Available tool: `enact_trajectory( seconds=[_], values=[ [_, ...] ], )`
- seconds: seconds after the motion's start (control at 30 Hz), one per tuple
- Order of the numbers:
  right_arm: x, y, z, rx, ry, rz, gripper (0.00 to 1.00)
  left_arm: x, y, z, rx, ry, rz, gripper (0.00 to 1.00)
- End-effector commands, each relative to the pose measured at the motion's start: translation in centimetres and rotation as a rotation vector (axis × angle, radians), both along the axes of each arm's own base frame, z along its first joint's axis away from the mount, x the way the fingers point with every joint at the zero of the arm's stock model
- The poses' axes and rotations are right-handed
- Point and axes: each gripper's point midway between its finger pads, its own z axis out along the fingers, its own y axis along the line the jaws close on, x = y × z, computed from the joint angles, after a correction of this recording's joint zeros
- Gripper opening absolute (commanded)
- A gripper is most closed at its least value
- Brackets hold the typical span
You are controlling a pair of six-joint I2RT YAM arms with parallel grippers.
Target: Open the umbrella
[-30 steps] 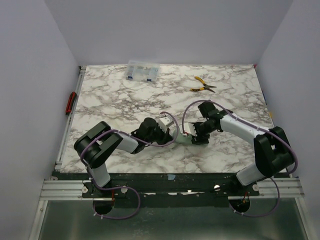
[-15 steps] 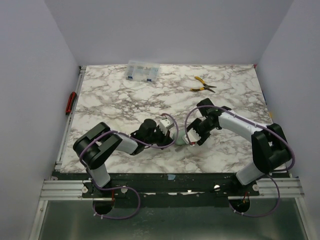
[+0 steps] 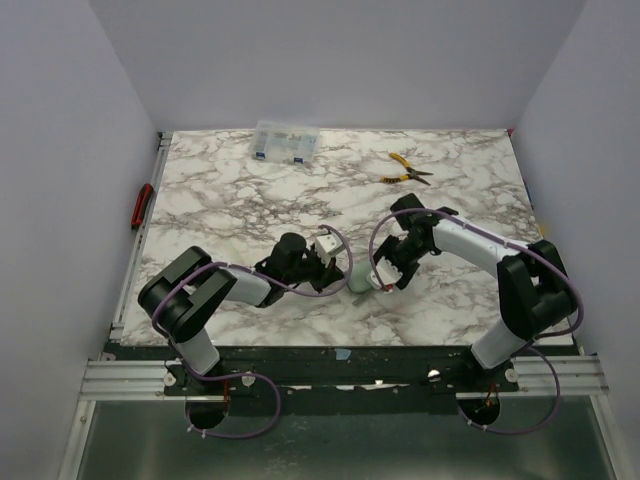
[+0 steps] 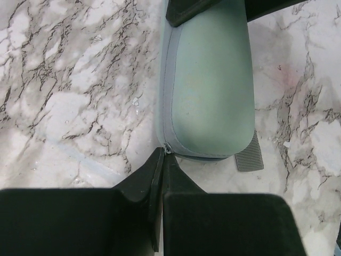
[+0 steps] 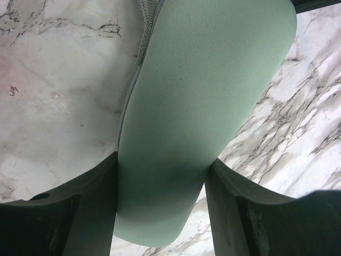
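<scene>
A pale green soft case (image 4: 208, 85) with a zip seam lies on the marble table (image 3: 230, 190), between the two grippers (image 3: 358, 282). No lavender canopy, shaft or handle of the umbrella shows; it is hidden. My left gripper (image 4: 164, 152) is shut, its tips pinching the small metal zip pull at the case's rounded end (image 3: 340, 272). A grey ribbed strap (image 4: 248, 157) pokes out from under that end. My right gripper (image 5: 162, 176) is closed across the other end of the case (image 5: 202, 80), both fingers (image 5: 101, 192) pressed against its sides (image 3: 383, 279).
A clear plastic compartment box (image 3: 286, 142) stands at the back edge. Yellow-handled pliers (image 3: 404, 168) lie at the back right. A red-handled tool (image 3: 141, 205) lies on the table's left rail. Grey walls close in three sides.
Neither gripper has drifted to the left, and about as much of the green case shows between them as before. Neither grip has changed.
</scene>
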Motion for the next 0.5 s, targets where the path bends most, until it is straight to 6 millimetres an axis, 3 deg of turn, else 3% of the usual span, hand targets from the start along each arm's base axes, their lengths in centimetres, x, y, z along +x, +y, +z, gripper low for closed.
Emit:
enact_trajectory(
  seconds=[0.0,0.13,0.23,0.33,0.47],
  values=[
    [-7.3,-2.8,-4.0,-0.139,0.264,0.088,0.29,3.4,0.1,2.4,-0.007,-0.194,0.031,0.0],
    [-3.6,0.6,-1.6,-0.042,0.282,-0.137,0.65,2.0,-0.1,1.8,-0.005,-0.165,0.003,0.0],
    [-1.4,2.3,1.0,0.049,0.314,-0.332,0.76,1.1,0.0,1.1,-0.003,-0.137,0.003,0.0],
    [-0.6,3.1,3.7,0.145,0.349,-0.479,0.84,0.6,0.0,0.8,-0.01,-0.114,0.011,0.0],
    [0.6,3.3,6.8,0.244,0.365,-0.737,0.88,0.3,-0.3,0.8,-0.018,-0.106,0.017,0.0]
  ],
)
